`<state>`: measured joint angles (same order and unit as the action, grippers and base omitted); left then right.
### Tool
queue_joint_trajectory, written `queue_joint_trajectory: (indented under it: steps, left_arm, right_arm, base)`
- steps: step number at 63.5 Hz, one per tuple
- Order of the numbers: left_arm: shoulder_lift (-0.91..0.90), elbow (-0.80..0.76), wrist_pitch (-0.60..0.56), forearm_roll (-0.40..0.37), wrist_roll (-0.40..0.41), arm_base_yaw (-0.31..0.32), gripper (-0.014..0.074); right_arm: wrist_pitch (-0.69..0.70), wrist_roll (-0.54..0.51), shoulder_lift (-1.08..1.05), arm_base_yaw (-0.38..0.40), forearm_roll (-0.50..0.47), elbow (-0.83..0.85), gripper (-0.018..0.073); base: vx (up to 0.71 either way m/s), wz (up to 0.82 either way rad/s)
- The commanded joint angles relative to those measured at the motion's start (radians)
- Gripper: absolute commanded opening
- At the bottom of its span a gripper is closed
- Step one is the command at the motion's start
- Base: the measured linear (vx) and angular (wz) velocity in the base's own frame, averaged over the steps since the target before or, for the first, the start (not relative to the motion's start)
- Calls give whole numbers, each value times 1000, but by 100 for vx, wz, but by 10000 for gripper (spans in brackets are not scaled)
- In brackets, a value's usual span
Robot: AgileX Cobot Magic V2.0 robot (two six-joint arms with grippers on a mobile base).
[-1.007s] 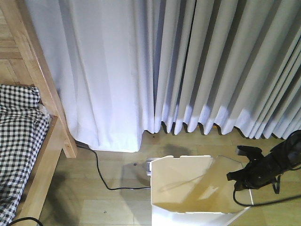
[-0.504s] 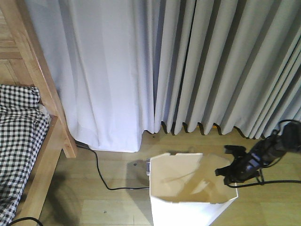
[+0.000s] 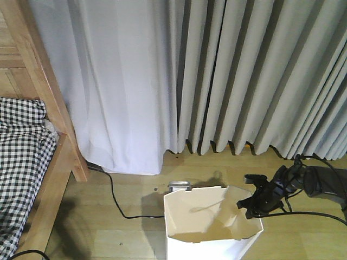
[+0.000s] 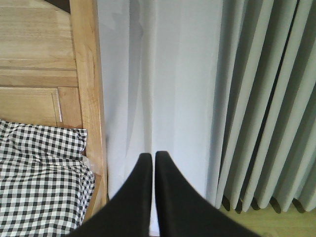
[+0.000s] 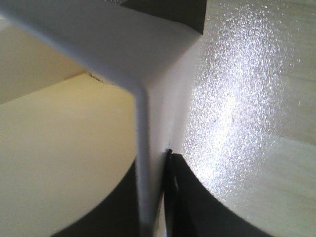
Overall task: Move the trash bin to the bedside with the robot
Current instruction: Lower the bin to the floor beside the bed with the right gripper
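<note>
Trash bin (image 3: 209, 238): white, thin-walled, angular notched rim, cream inside. Stands on wood floor (image 3: 130, 238) at lower centre of front view, bottom cut by frame edge. In front of curtains, well apart from the bed.
Right gripper (image 3: 250, 205): black, at bin's right rim corner. Wrist view shows the bin wall (image 5: 145, 163) edge-on between the two dark fingers (image 5: 180, 197), one inside the bin, one outside. Clamped tight on the rim, no gap visible either side of the wall.
Right arm (image 3: 320, 183): slim, black, comes in low from right edge w/ black cables (image 3: 309, 215) trailing along floor.
Left gripper (image 4: 149, 170): both black fingers pressed together, only a hairline between tips. Holds nothing. Aimed at the white curtain beside the bed post; not visible in front view.
Bedside (image 3: 24, 162): left edge of front view. Light brown wooden frame + post (image 3: 40, 81), black-and-white checked bedding (image 3: 21, 146). Wrist view of left arm shows same post (image 4: 89, 98) and checks (image 4: 42, 182).
Curtains (image 3: 217, 76): white panel to left, grey pleated to right, hems reaching the floor.
Floor cable (image 3: 122, 203): loose, black, runs from bed post base toward the bin.
Small grey object (image 3: 179, 186): on floor just behind bin's rear rim; can't tell what it is.
</note>
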<state>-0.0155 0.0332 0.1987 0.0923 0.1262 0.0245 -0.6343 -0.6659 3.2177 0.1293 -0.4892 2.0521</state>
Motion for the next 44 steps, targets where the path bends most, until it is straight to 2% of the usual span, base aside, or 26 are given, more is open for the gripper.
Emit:
queue_joint_trajectory:
  steps: [1, 8, 14, 24, 33, 44]
  left_arm:
    - [-13, 26, -81, 0, 2, 0, -6]
    - [-13, 26, -81, 0, 2, 0, -6]
    - [-13, 26, -81, 0, 2, 0, -6]
    - [-13, 26, -81, 0, 2, 0, -6]
    - [-13, 26, -81, 0, 2, 0, -6]
    - [-13, 26, -81, 0, 2, 0, -6]
  right_arm:
    - [-66, 27, -26, -9, -65, 45, 25]
    - [-60, 38, -21, -21, -47, 45, 75]
    - [-72, 41, -20, -22, -44, 45, 154]
    - [-90, 53, -20, -22, -21, 45, 334]
    - [-89, 105, -21, -22, 44, 45, 491]
    - [-84, 133, -43, -15, 131, 45, 575]
  base:
    - [0, 0]
    - [0, 0]
    - [0, 0]
    - [0, 0]
    - [0, 0]
    - [0, 0]
